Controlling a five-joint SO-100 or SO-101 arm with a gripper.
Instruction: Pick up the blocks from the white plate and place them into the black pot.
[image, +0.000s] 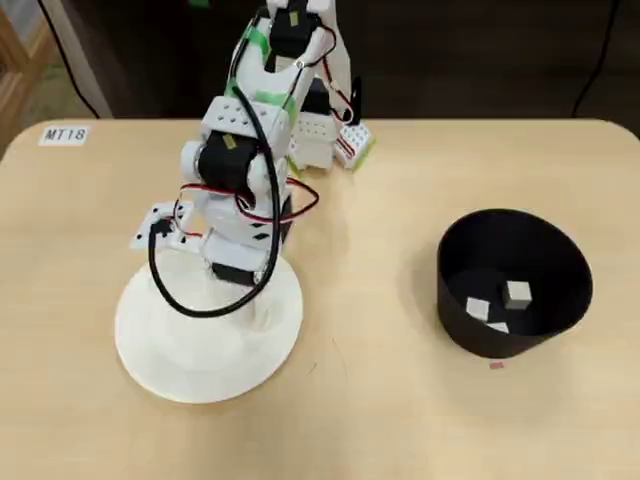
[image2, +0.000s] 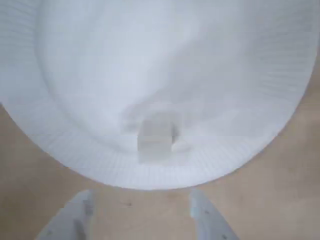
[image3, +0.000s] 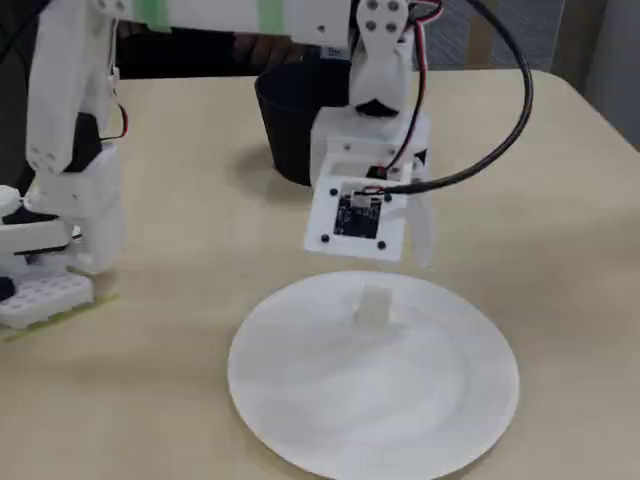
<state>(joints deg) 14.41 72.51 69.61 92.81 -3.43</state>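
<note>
In the wrist view the gripper (image2: 142, 220) shows two pale fingertips (image2: 75, 220) rising from the bottom edge, spread well apart with bare tabletop between them and nothing held. Just ahead of that gap lies one small off-white block (image2: 156, 137), sitting inside the white plate (image2: 75, 60) close to its ribbed rim on the side nearest the fingers. The fixed view shows the same single block (image3: 375, 305) standing alone on the plate (image3: 330, 420), near the far edge, with the gripper (image3: 420, 240) hanging above and just behind it, not touching it; the wrist camera board faces this view. In the overhead view the arm (image: 240, 170) leans over the plate (image: 160, 350) and covers its upper part, so that block is hidden there. Well apart, at the right of the overhead view, stands the black pot (image: 560, 260), upright on the light wooden table (image: 380, 420), with three more blocks (image: 518, 293) resting on its floor, close together. That makes four blocks counted: one on the plate, three in the pot. A small pink mark (image: 497, 365) lies at the pot's base, and a label reading MT18 (image: 65, 134) is stuck near the table's far left corner.
</note>
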